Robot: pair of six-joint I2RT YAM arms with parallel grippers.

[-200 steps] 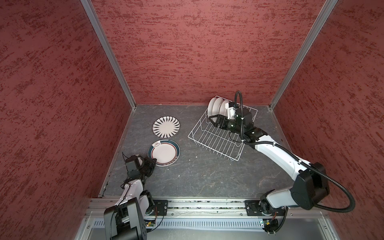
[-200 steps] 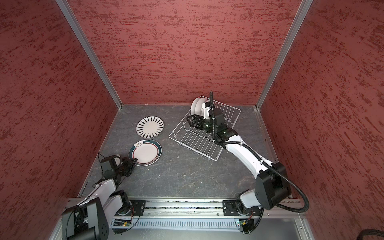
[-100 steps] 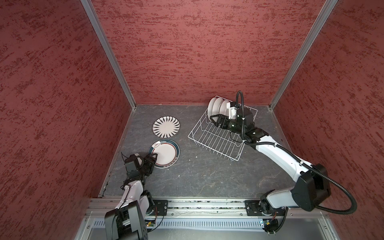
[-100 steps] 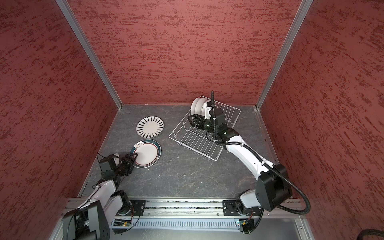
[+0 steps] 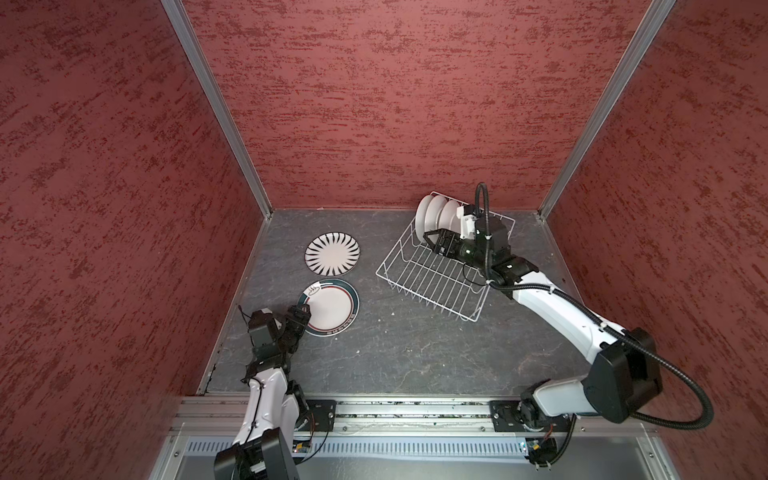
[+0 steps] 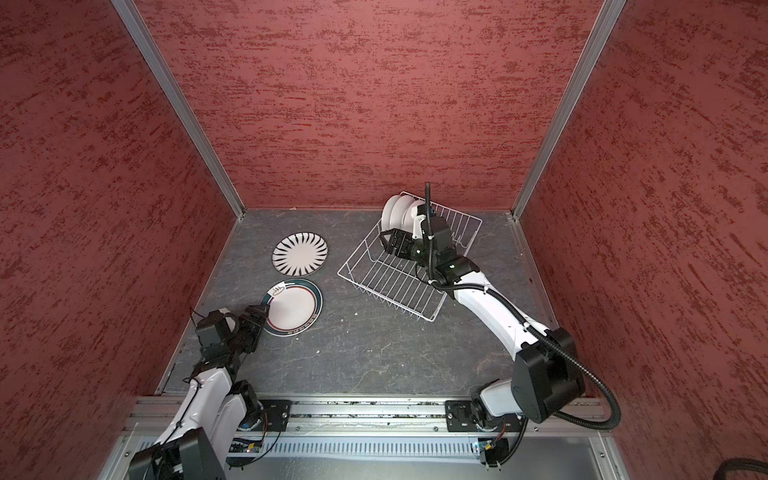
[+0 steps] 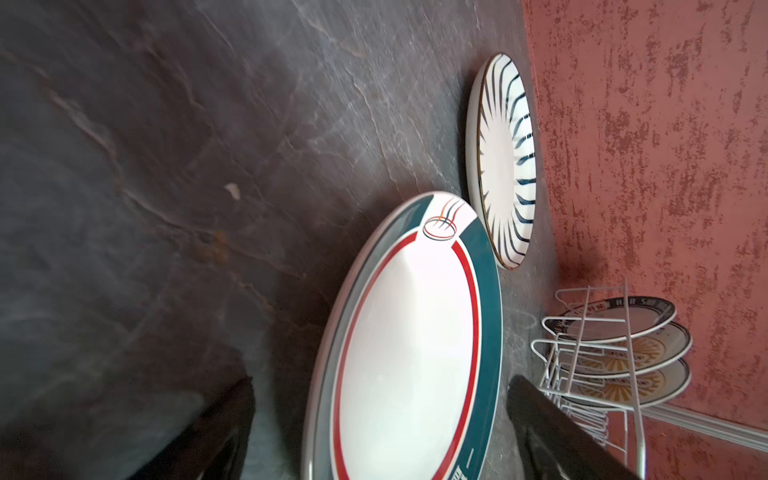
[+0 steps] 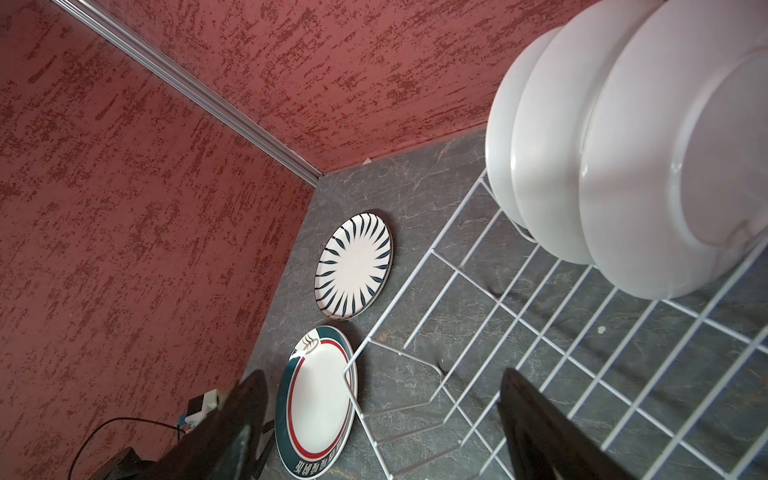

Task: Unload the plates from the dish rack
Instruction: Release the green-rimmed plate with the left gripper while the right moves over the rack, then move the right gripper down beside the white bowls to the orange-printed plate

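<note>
The white wire dish rack (image 5: 432, 286) stands at the back right, seen in both top views (image 6: 390, 286). Three plates (image 5: 436, 214) stand upright in its far end, white backs toward my right wrist camera (image 8: 644, 166). My right gripper (image 5: 432, 242) hangs open over the rack just in front of them, holding nothing (image 8: 382, 378). A black-striped plate (image 5: 332, 254) and a green-rimmed plate (image 5: 332, 307) lie flat on the table at left. My left gripper (image 5: 302, 316) is open at the green-rimmed plate's (image 7: 407, 353) near edge, one finger on each side of the rim (image 7: 380, 386).
Red textured walls close in the dark stone table on three sides. The left wall runs close behind my left arm. A metal rail (image 5: 395, 409) with both arm bases runs along the front edge. Bare tabletop (image 5: 395, 345) lies between the plates, the rack and the rail.
My left gripper has gone from shut to open at the green-rimmed plate's rim, and the plate now rests on the table. The right arm has barely moved.
</note>
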